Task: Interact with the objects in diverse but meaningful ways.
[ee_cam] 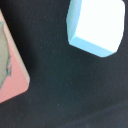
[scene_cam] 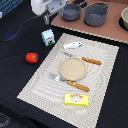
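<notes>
The landmark is the beige woven placemat, lying on a dark tabletop. Off the mat toward the exterior view's left sits the round red tomato, on the dark surface and apart from everything else. Just beyond the mat's far left corner stands the white-and-green milk carton, upright. Above that corner hangs the white robot gripper, clear of the carton; whether its claw is spread or clenched cannot be told from either view. On the mat near its far edge lies the slim white-and-blue fish-shaped piece. At the mat's centre rests the round tan plate, with an orange-handled fork on its near side and an orange-handled knife on its far side. Near the mat's front edge lies the flat yellow rectangular box. Past the mat's far edge, two grey pots sit on a pinkish board.

The wrist view shows a pale blue-white block over dark surface, and a pink-edged shape at one side; neither can be identified.
</notes>
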